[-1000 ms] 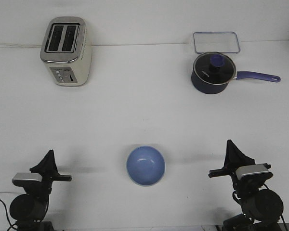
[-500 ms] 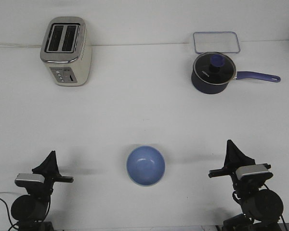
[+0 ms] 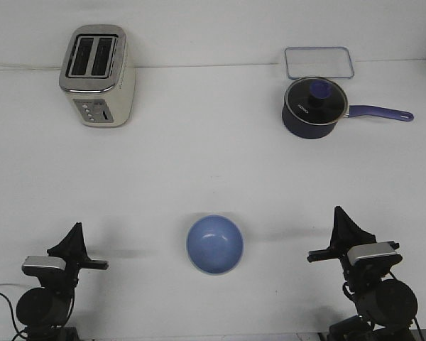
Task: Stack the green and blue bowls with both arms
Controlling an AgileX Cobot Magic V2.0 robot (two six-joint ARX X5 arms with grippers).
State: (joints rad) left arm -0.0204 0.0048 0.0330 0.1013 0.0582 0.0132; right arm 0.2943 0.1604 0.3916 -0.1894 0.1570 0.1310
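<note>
The light periwinkle blue bowl (image 3: 214, 244) sits upright on the white table (image 3: 213, 170), near the front edge and midway between my two arms. No separate mint green bowl shows; only a thin pale edge is visible at the blue bowl's lower left rim. My left gripper (image 3: 74, 233) is drawn back at the front left, well apart from the bowl. Its fingers meet in one point and hold nothing. My right gripper (image 3: 339, 217) is drawn back at the front right, also pointed, shut and empty.
A cream and silver toaster (image 3: 97, 75) stands at the back left. A dark navy lidded saucepan (image 3: 314, 108) with a purple handle stands at the back right, with a clear rectangular lid or tray (image 3: 319, 62) behind it.
My left gripper has stayed in about the same place. The bowl and the right arm have not moved.
</note>
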